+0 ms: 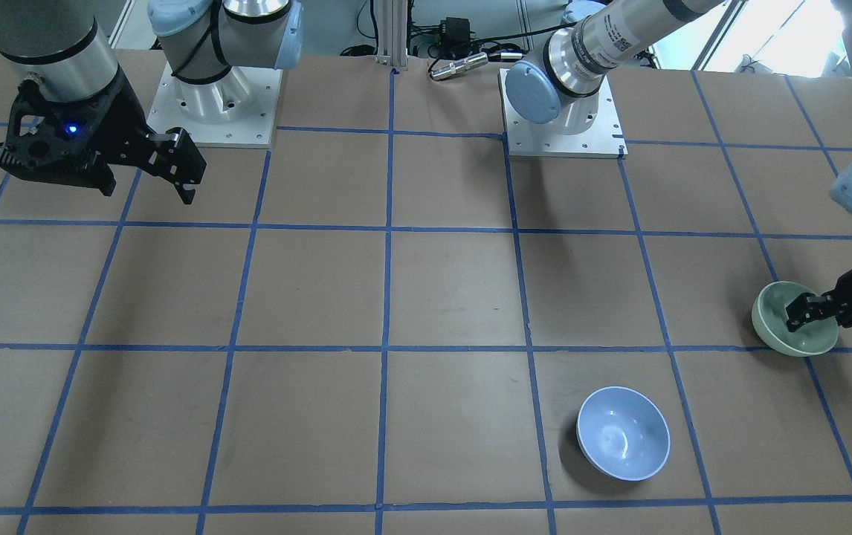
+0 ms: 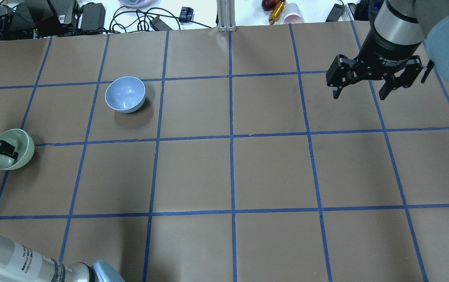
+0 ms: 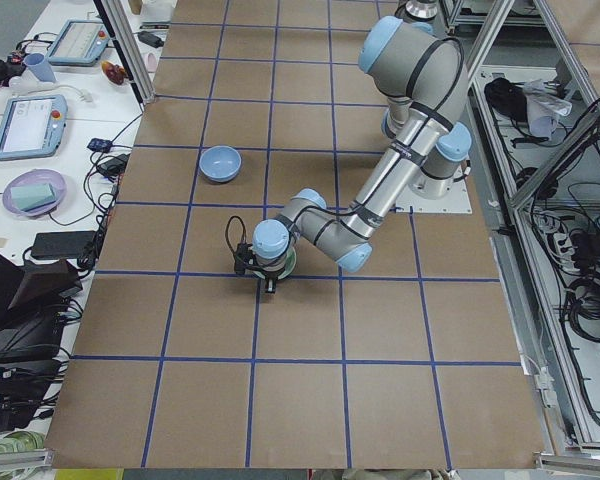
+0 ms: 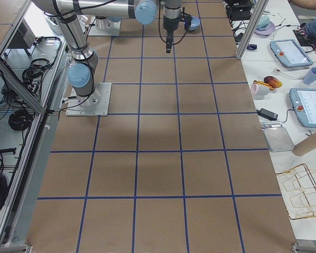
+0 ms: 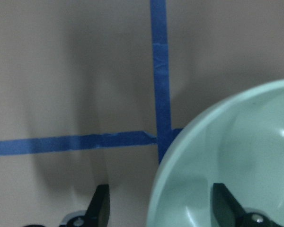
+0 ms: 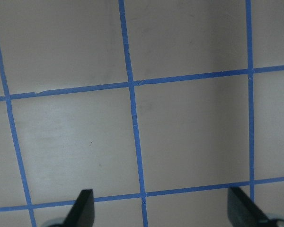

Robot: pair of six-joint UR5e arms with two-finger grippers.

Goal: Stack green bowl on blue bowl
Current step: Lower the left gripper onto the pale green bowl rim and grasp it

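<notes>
The small round pale mint-green bowl (image 1: 772, 310) looks like smooth matt plastic; the small round light blue bowl (image 1: 623, 432) is smooth plastic too, with a soft sheen inside. The brown table covering (image 1: 456, 290) is matt and papery — faintly scuffed — crossed by blue tape lines (image 1: 387, 297). The silver arm tube (image 1: 612, 33) looks like satin metal

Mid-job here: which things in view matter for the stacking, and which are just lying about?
In play: pale mint-green round plastic bowl, left gripper with jaws open astride its rim; light periwinkle-blue round plastic bowl.
Lying about: idle right gripper, open; pink cup, gold cylinder and black power bricks beyond the table's far edge.
</notes>
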